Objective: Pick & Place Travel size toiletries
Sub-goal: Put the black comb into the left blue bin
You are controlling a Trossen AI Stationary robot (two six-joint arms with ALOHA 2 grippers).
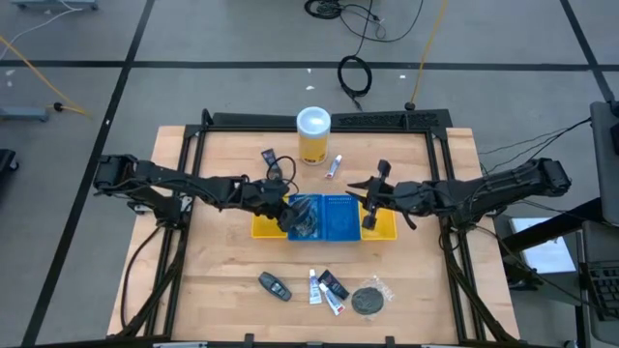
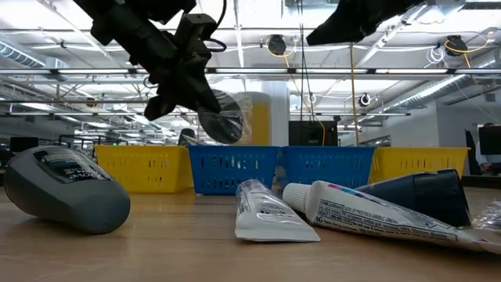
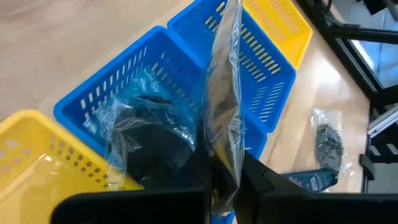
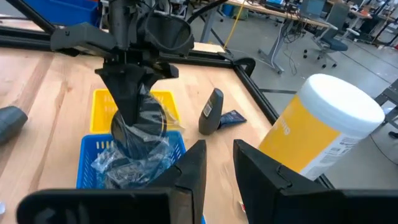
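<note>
We're mid-placing: left gripper (image 4: 132, 118) pinches a round black disc in clear wrap (image 4: 138, 127) just over the blue slatted plastic tray (image 1: 324, 217). Next: lower, let go. Right gripper (image 1: 368, 203) beside tray, fingers slightly apart, empty

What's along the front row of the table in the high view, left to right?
Dark oval piece → white tube → dark tube → wrapped black disc.
</note>
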